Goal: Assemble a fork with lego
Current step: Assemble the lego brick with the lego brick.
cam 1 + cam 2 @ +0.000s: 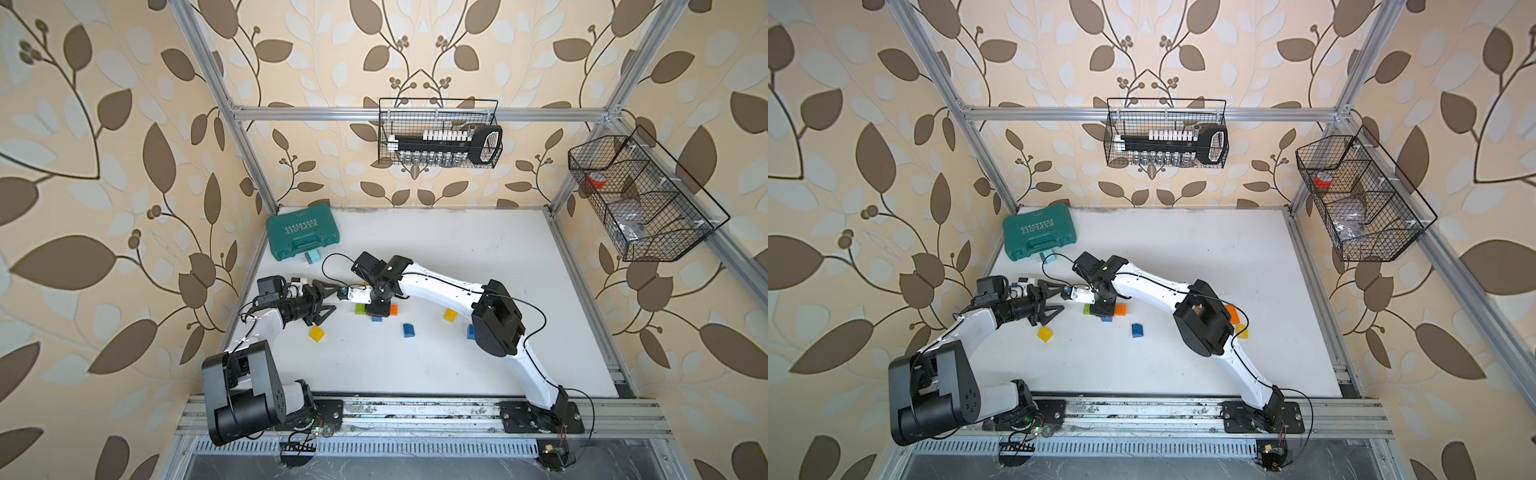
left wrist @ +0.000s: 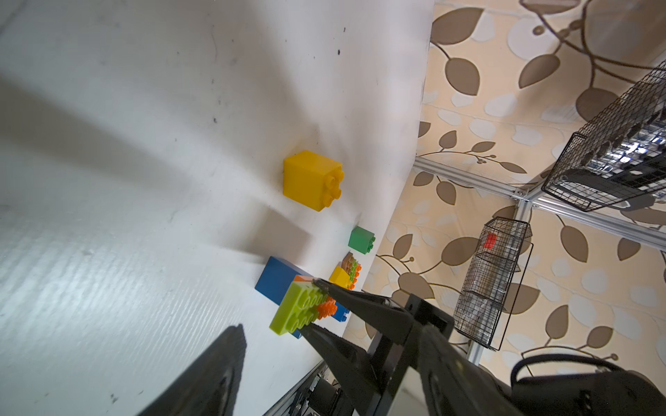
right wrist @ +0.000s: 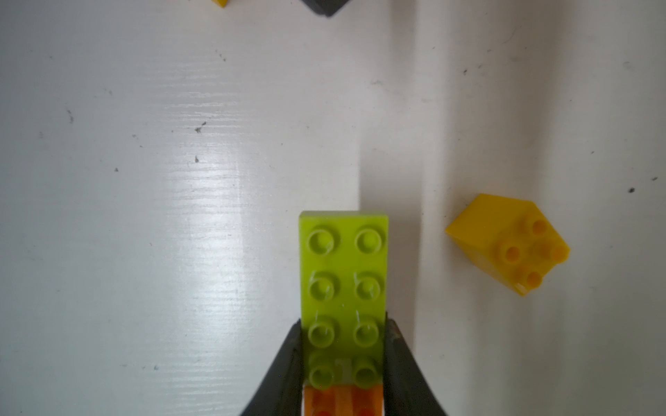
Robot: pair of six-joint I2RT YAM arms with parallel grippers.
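Observation:
My right gripper [image 3: 344, 333] is shut on a long lime-green lego brick [image 3: 344, 273]. Its fingers clamp the brick's two long sides, and an orange brick [image 3: 342, 399] is joined at the gripped end. In the left wrist view the same lime brick [image 2: 297, 308] hangs low over a long blue brick [image 2: 279, 282]. My left gripper [image 1: 335, 300] is open and empty, just left of the right gripper and pointing toward it. In both top views loose lego lies around: a yellow brick [image 1: 316, 333], a blue one [image 1: 409, 329], another yellow one [image 1: 449, 315] and an orange one [image 1: 1120, 309].
A teal tool case [image 1: 302, 235] lies at the back left with a small plug [image 1: 311, 257] in front of it. Two wire baskets [image 1: 439, 133] [image 1: 644, 199] hang on the frame. A small green brick [image 2: 360, 240] and a cluster of bricks [image 2: 346, 273] sit further right.

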